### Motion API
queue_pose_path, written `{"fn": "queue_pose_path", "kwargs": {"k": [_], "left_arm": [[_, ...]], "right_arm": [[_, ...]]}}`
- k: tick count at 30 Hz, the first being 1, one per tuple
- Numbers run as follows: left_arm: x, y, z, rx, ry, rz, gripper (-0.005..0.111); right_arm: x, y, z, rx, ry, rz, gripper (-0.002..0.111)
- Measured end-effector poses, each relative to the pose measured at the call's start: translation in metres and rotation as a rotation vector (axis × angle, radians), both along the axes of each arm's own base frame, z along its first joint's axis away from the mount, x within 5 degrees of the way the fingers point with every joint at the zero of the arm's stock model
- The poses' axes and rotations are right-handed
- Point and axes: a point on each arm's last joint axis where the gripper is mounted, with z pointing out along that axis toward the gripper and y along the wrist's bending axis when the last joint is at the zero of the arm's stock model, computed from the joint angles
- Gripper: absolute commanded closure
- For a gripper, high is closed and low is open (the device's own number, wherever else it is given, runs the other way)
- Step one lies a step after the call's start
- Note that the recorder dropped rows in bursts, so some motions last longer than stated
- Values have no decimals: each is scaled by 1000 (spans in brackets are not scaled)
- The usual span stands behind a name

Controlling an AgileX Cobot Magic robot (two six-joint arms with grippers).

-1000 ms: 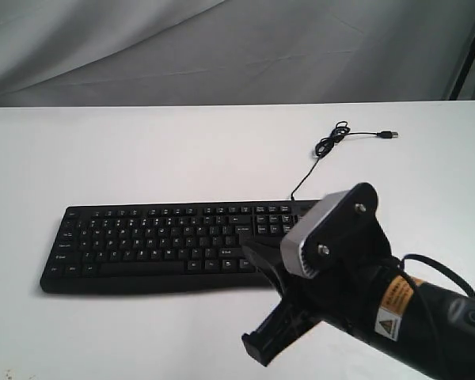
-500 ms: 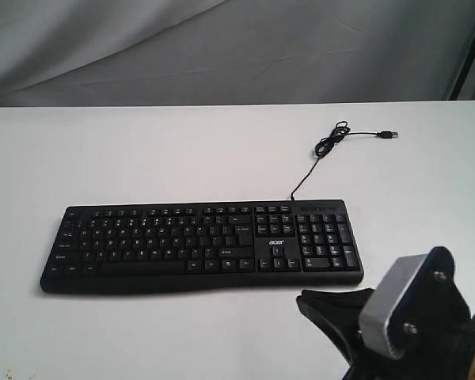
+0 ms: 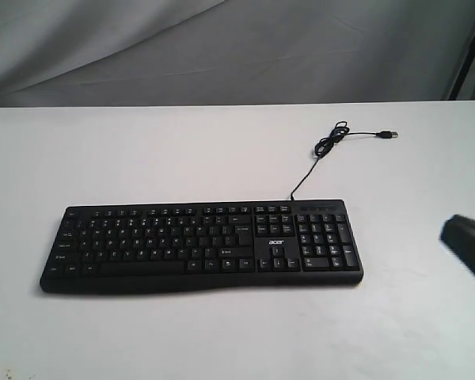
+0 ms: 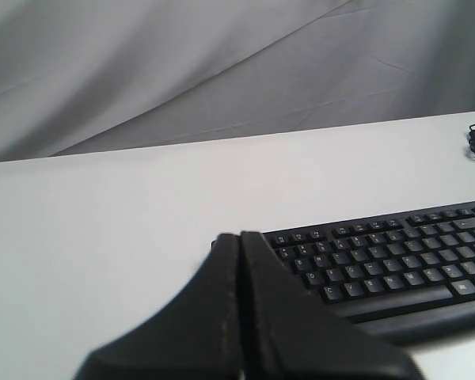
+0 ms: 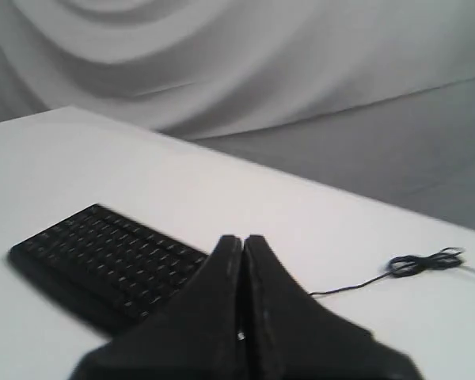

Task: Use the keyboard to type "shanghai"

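The black keyboard [image 3: 202,246] lies flat across the white table, number pad and small acer logo at its right end. Its thin cable [image 3: 324,150] runs back to a loose coil and USB plug. My right gripper [image 3: 469,241] shows only as a dark tip at the right edge, off the keyboard's right end. In the right wrist view its fingers are pressed together, shut and empty [image 5: 242,238], with the keyboard [image 5: 103,257] beyond. My left gripper [image 4: 240,235] is shut and empty, held off the keyboard's [image 4: 380,261] left end; it is out of the exterior view.
A white table [image 3: 182,150] carries the keyboard. Grey cloth [image 3: 222,47] hangs behind it. A dark stand leg [image 3: 469,47] rises at the far right corner. The cable coil [image 5: 419,263] lies behind the keyboard's right end.
The right arm has drawn back from in front of the keyboard's right part to the lower right, then to the right edge, leaving only its tip in view. The keyboard has not moved.
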Motion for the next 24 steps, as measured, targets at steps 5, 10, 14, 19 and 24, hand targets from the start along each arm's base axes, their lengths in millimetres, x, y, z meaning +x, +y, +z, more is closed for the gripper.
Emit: {"fn": "queue_pose_path", "kwargs": {"k": [5, 10, 14, 19, 24], "left_arm": [[0, 0, 0, 0, 0, 0, 107], [0, 0, 0, 0, 0, 0, 107], [0, 0, 0, 0, 0, 0, 107], [0, 0, 0, 0, 0, 0, 107], [0, 0, 0, 0, 0, 0, 107]], "right_arm": [[-18, -30, 4, -23, -74, -206, 108], [-22, -33, 0, -46, -50, -233, 108], [-21, -33, -7, -33, -28, -235, 108], [-23, -34, -34, -4, -21, -243, 108], [-29, -37, -35, 17, -59, -250, 108]]}}
